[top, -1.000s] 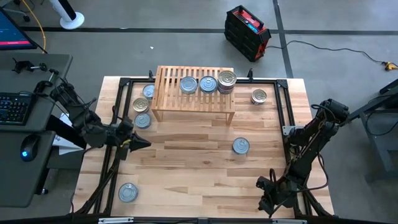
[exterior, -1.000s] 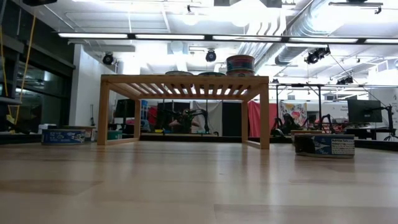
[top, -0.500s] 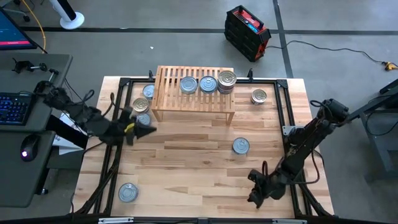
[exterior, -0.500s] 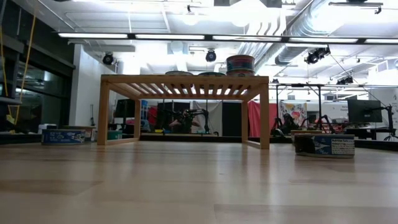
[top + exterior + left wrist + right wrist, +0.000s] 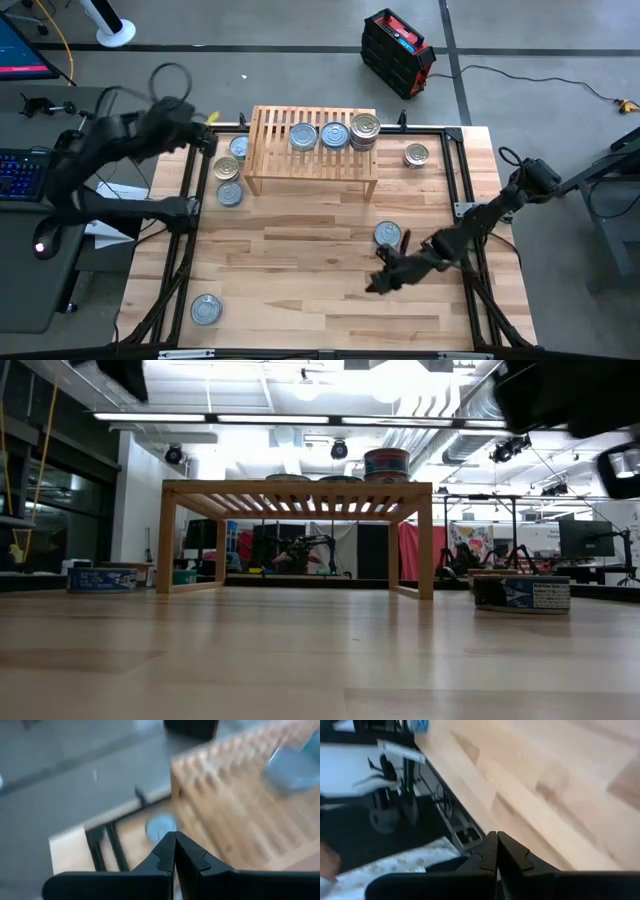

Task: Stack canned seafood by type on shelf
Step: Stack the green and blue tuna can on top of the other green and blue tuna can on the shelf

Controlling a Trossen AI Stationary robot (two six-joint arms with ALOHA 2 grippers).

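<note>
The step in hand looks like the approach to a pick-up: neither arm carries a tin. The right gripper (image 5: 375, 284) hangs low over the bare planks of the table (image 5: 300, 270), its fingers pressed together and empty, just short of a silvery-blue tin (image 5: 387, 234) that lies alone in front of the shelf (image 5: 311, 152). The left gripper (image 5: 208, 117) is up by the shelf's left end, and its wrist view shows its fingers together too, holding nothing. On the shelf stand two silvery-blue tins (image 5: 303, 136) (image 5: 334, 134) side by side and a gold-lidded stack (image 5: 365, 131) at the right. Off the shelf wait a gold tin (image 5: 227, 169) and two blue ones (image 5: 229, 193) (image 5: 238, 147) at its left, another gold tin (image 5: 416, 155) at its right, and a blue one (image 5: 206, 309) near the front left corner. The next move probably calls for the right fingers to part, straddle the lone blue tin and lift it to the blue tins.
</note>
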